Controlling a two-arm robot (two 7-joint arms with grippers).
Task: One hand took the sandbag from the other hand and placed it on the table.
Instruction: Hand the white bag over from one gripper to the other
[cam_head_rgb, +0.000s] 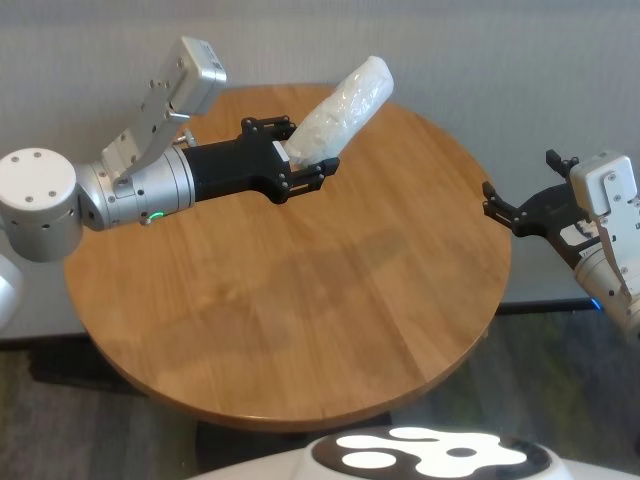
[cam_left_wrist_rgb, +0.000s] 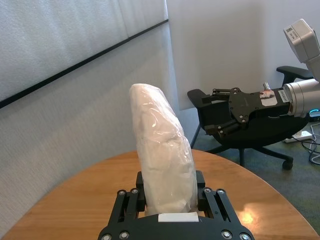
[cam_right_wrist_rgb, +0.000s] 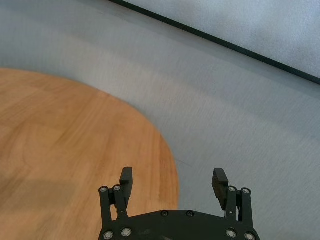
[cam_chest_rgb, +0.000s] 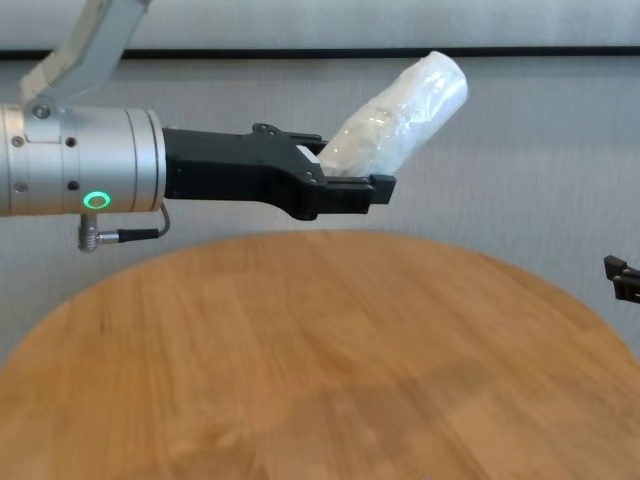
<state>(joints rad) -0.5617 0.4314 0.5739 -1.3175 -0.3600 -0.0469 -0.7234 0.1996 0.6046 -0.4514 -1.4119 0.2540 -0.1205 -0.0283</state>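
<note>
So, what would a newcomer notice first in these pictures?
First, the white sandbag held above the round wooden table by the shut left gripper. Then the right gripper, open and empty at the table's right edge, pointing toward it.

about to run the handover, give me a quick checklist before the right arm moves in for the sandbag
1. Left gripper shut on the sandbag: ok.
2. Free end of the sandbag sticks out past the fingers for the other hand to grasp: ok.
3. Right gripper open: ok, jaws spread in the right wrist view.
4. Right gripper apart from the sandbag, at the table's right edge: ok.
5. Sandbag held above the table, not touching it: ok in the chest view.
6. How firm the left grip is: cannot tell.
</note>
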